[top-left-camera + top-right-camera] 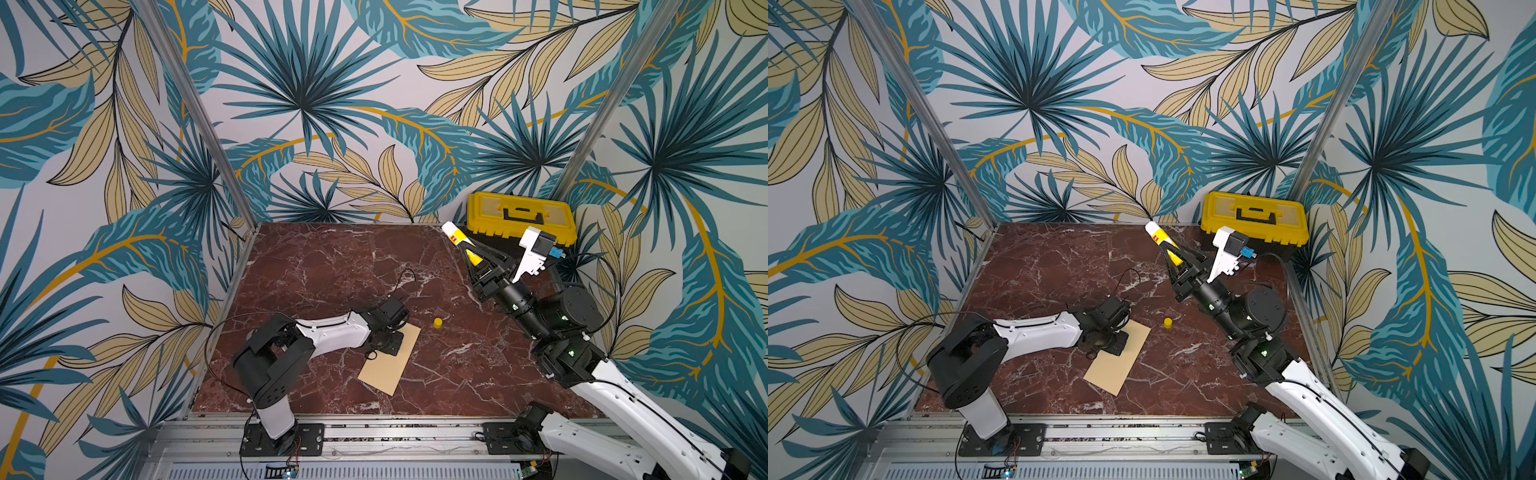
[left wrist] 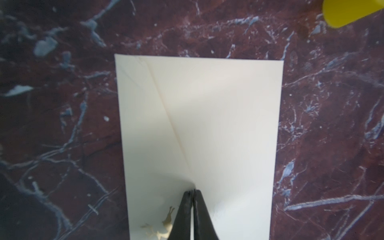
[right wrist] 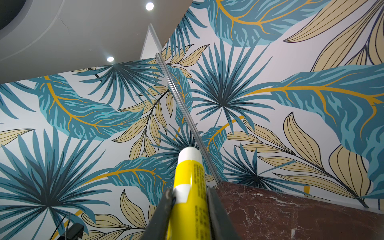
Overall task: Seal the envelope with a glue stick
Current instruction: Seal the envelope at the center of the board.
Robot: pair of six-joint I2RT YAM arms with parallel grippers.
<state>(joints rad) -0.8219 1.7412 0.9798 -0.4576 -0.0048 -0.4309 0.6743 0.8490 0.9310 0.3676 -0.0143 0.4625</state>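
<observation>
The envelope (image 1: 384,368) is lying flat on the marble table (image 1: 332,270), near the front middle, turned at an angle to the table edges in both top views (image 1: 1115,365). The left gripper (image 2: 193,191) is pointing down over the far end of the envelope, with its two black fingers (image 2: 182,214) clenched together and nothing showing between them. In the left wrist view the fingertips are meeting the paper (image 2: 228,124) where a slanted fold line ends, and a small gold mark is showing just beside them. Whether the tips are pressing on the paper or only touching it cannot be told. The right gripper (image 1: 473,257) is grasping the glue stick (image 1: 457,243) by its yellow lower body and is holding it in the air above the far right part of the table. The stick is tilting up and away from the arm, with its white end pointing toward the back wall (image 1: 1158,237). In the right wrist view the jaws are closing on both sides of the yellow tube (image 3: 190,176). A small yellow cap (image 1: 437,323) is standing alone on the table, near the far right corner of the envelope and apart from it, between the two arms. A yellow-lidded toolbox (image 1: 521,218) is sitting in the far right corner, just behind the raised stick.
</observation>
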